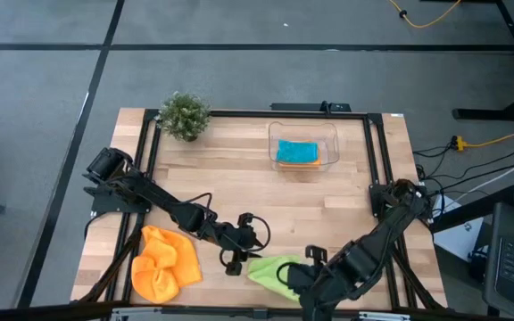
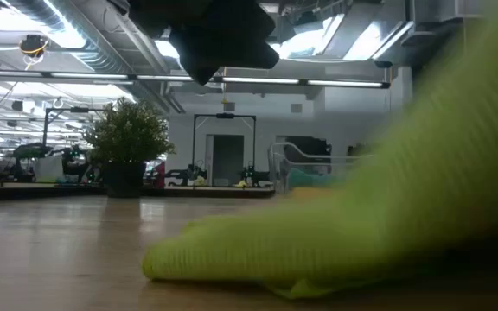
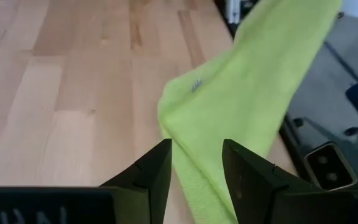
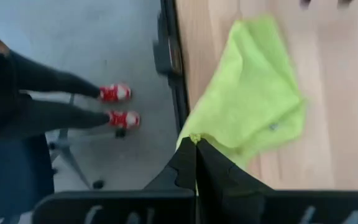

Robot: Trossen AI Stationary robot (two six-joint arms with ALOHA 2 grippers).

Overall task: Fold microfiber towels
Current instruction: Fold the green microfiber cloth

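Right now the lime green towel (image 1: 272, 269) lies crumpled at the near edge of the table (image 1: 239, 187), center-right. Right gripper (image 4: 196, 149) has its fingers together, clamped on the towel's near corner. Left gripper (image 1: 236, 260) sits just left of the towel, fingers (image 3: 157, 171) apart w/ green cloth showing between them; can't tell if they touch it. An orange towel is bunched at near left, well apart from the green one. Teal towel (image 1: 296, 152) rests on something orange inside the clear tub (image 1: 331, 134) at far right-center. Potted plant (image 1: 186, 115) at far left. A person's legs w/ red shoes (image 4: 120, 106) stand on the floor beside the table.
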